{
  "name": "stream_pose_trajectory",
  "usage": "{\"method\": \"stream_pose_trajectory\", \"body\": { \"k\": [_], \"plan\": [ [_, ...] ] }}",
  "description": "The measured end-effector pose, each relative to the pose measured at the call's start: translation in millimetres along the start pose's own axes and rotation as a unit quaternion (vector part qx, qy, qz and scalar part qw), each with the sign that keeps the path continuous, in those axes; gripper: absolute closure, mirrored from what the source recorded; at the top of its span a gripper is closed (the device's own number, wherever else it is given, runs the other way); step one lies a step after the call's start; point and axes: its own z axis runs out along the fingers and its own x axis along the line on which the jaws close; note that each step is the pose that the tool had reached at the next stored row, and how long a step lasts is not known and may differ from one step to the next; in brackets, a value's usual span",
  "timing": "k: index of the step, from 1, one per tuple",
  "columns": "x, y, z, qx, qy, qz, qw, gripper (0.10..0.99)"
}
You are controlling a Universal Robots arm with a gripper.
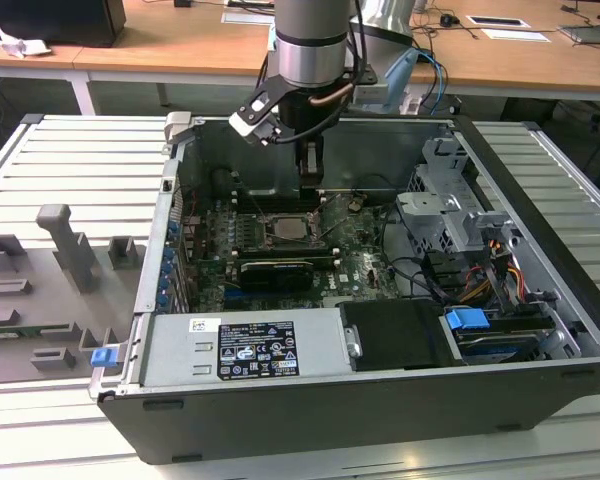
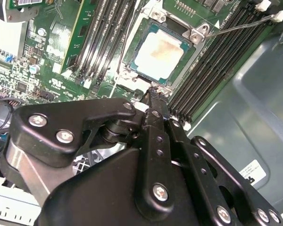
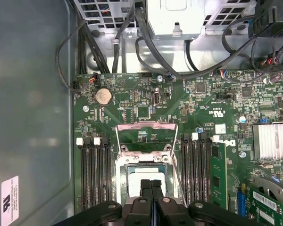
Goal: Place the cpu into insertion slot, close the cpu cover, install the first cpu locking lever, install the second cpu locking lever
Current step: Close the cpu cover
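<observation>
cpu (image 2: 162, 54) seated in insertion slot (image 2: 196, 34) | cpu cover (image 3: 146, 125) raised | gripper (image 3: 151, 182) pinched together above | memory slots (image 3: 95, 174) flanking

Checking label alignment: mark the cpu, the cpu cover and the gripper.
cpu (image 2: 162, 52): second wrist view, middle of its metal top.
cpu cover (image 3: 146, 126): first wrist view, end bar of the open frame.
gripper (image 3: 151, 181): first wrist view, between its fingertips.
</observation>
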Motion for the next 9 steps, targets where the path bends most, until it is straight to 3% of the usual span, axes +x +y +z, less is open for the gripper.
{"method": "stream_pose_trajectory", "body": {
  "k": [2,4,9],
  "plan": [
    [0.1,0.6,-2.3,0.0,0.0,0.0,1.0,0.98],
    [0.4,6.1,-4.1,0.0,0.0001,0.0,1.0,0.98],
    [0.4,8.9,-4.1,0.0,0.0,0.0,1.0,0.98]
  ]
}}
